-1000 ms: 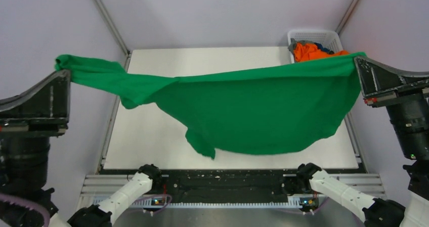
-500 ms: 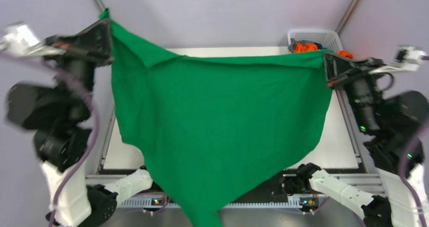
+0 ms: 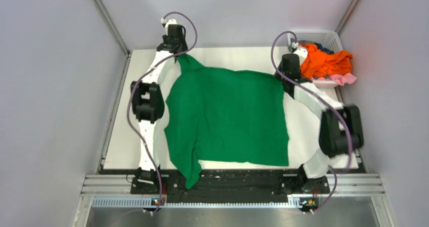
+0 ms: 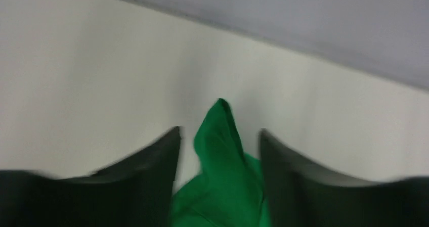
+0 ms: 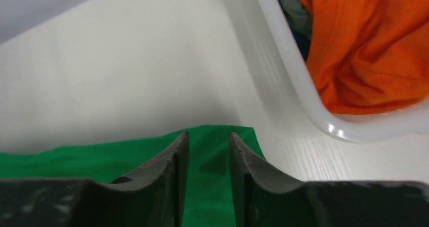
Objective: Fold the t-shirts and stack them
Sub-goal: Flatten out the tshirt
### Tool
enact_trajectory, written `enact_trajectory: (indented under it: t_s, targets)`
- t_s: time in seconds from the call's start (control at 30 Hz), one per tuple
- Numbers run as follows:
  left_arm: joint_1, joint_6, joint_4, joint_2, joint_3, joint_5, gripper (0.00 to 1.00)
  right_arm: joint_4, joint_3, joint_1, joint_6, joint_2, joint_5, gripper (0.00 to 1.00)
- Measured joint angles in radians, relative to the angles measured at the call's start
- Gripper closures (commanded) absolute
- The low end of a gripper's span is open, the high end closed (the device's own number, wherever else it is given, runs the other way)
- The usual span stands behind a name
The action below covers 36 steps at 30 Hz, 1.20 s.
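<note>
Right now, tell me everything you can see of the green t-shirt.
The green t-shirt is plain, bright green soft cloth, spread nearly flat and lightly wrinkled on the white table. Its far left corner bunches into a peak between the spread fingers of the left gripper. Its far right corner lies flat between the fingers of the right gripper. Its near left corner droops over the table's near edge. No print or label shows.

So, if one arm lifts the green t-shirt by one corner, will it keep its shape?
Probably not: the green t-shirt lies limp, its near corner drooping over the table edge. Pushed, it would likely bunch, as at the left fingers.
</note>
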<state>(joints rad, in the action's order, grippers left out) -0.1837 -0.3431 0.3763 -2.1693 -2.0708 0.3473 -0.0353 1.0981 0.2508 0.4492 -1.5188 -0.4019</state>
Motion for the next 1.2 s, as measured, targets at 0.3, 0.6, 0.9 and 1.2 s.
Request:
enact_trajectory:
  t_s: [0.3,0.6,0.9,1.2]
  targets:
    - [0.03,0.004,0.053,-0.337,-0.177,-0.116,0.01,0.024,0.288,-0.076,-0.021,-0.399,0.192,0.01]
    - [0.024,-0.066,-0.004,0.025,0.076,-0.222,0.01,0.096,0.14,-0.068,-0.027,-0.2,0.368,0.01]
    - [0.024,-0.163,-0.051,-0.027,0.154,-0.381,0.01,0.087,-0.119,0.005,-0.031,-0.154,0.476,0.01]
    - [0.024,-0.246,-0.096,-0.214,0.096,-0.5,0.01,0.096,-0.124,0.009,-0.038,-0.199,0.479,0.01]
